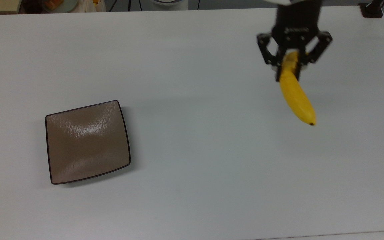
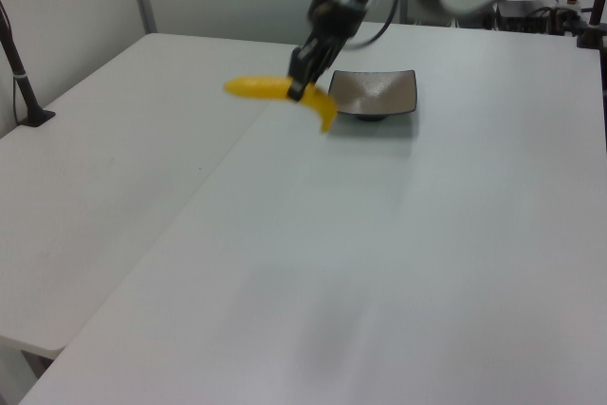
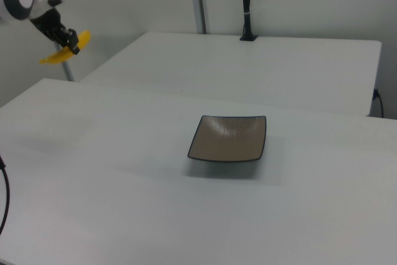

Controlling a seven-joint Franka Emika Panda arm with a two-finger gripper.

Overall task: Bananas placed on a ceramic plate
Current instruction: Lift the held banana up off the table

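Observation:
My gripper is shut on the yellow banana near its stem end and holds it high above the white table, at the top view's upper right. In the left view the banana hangs level from the gripper, well clear of the tabletop. The right view has the gripper and banana at its upper left. The square taupe-brown plate lies bare on the table at the top view's left, far from the banana; it also appears as the plate and the plate.
The white table spreads wide between plate and gripper. A second white table adjoins it, with a dark post at its far edge. Clutter sits beyond the table's far edge in the top view.

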